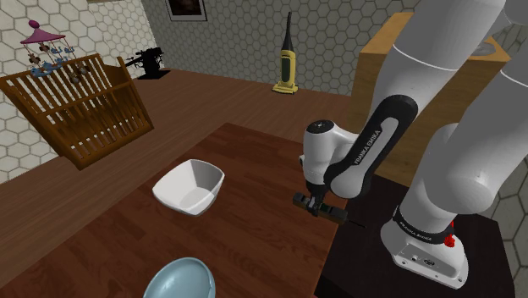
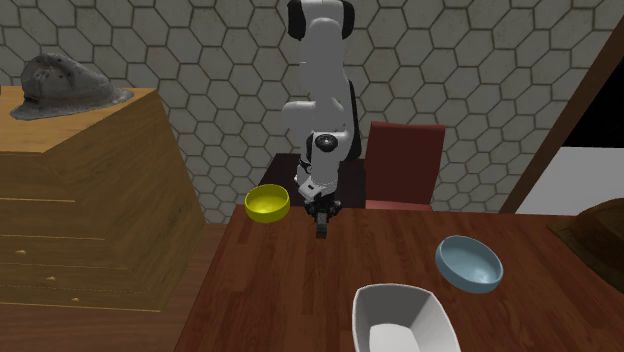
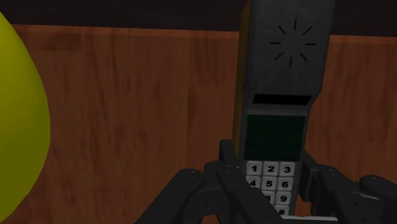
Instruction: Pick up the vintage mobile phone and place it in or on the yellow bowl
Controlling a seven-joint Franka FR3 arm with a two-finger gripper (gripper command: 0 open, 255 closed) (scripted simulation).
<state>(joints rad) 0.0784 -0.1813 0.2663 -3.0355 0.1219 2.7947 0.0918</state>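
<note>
Nearest us in the wrist view, our gripper (image 3: 270, 184) is clamped on the phone (image 3: 280, 83), its fingers (image 3: 229, 175) pressed to either side of the keypad (screen dark, speaker end pointing away). Under it runs the wooden table (image 3: 140, 114). The yellow bowl (image 3: 19, 114) sits beside the phone, not touching it. Farther off, in the other views, we see a blue bowl (image 2: 468, 265) and a white bowl (image 2: 385, 300).

arm (image 1: 448, 169) bending forward, elbow up | wrist pointing down | gripper (image 1: 320, 206) hanging low | fingers (image 3: 227, 170) gripping phone (image 3: 280, 76) by both sides
</note>
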